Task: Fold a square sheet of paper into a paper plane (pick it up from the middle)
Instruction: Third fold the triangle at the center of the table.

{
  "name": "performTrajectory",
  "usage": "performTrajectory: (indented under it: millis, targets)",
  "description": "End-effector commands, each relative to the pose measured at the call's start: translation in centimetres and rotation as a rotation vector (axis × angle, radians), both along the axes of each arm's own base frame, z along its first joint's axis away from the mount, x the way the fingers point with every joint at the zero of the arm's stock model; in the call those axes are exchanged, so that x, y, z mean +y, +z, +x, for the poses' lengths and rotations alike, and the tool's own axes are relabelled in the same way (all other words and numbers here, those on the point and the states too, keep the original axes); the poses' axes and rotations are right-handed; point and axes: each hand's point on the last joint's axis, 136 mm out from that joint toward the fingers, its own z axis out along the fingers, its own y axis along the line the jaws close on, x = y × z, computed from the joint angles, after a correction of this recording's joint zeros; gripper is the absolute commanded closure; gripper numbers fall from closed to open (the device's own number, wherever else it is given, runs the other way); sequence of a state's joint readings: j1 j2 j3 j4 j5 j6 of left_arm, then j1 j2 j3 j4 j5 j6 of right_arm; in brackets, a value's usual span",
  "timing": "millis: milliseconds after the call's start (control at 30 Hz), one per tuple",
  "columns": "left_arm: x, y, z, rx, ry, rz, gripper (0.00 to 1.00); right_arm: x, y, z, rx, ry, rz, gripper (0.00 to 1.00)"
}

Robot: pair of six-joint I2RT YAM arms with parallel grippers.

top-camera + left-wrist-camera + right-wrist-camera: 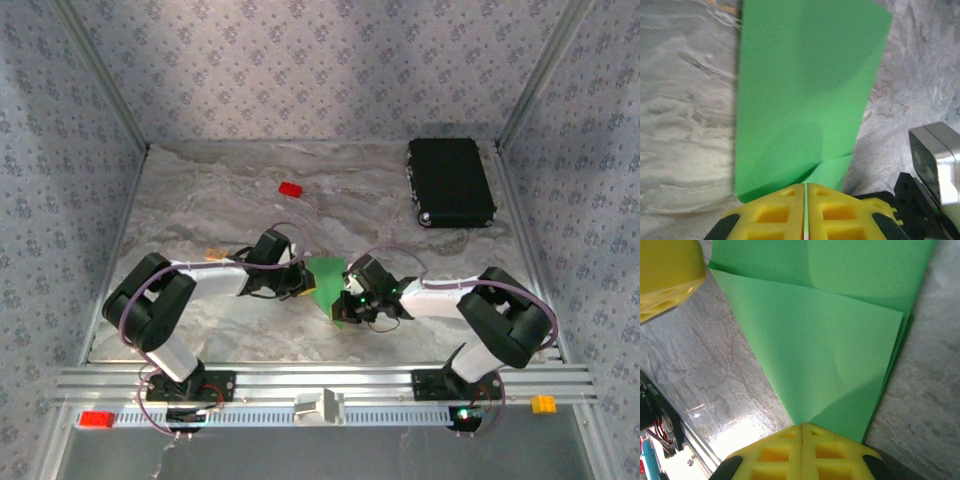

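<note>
The square sheet of paper [325, 277] lies on the tabletop between the claws, pinched by the right gripper [802, 432], stretching straight ahead of each.

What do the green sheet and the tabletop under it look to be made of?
The green sheet looks like thin matte paper: it holds sharp creases and flat folded layers. The tabletop is grey, marble-patterned and slightly glossy, judging by its glare; whether it is stone or printed laminate, I cannot tell.
</note>
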State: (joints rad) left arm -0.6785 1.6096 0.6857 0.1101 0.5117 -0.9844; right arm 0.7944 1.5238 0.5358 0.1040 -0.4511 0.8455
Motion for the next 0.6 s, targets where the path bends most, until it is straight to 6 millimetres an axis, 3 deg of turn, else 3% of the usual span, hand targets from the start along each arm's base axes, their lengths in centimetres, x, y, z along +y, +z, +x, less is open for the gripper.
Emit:
performTrajectory:
  millis: [0,233,567]
  targets:
    - [-1.2,1.6,-1.1,-0.048,-0.054,-0.054,0.90,-3.7,-3.3,-1.3,0.055,-0.039,-0.185,0.96]
    - [-2.8,0.5,-2.2,-0.045,-0.093,-0.062,0.90,-3.7,-3.2,-1.3,0.047,-0.044,-0.185,0.96]
    - [-0.8,-3.1,-1.5,-0.029,-0.048,0.012,0.91,-3.9,-3.5,-1.4,0.050,-0.057,-0.191,0.96]
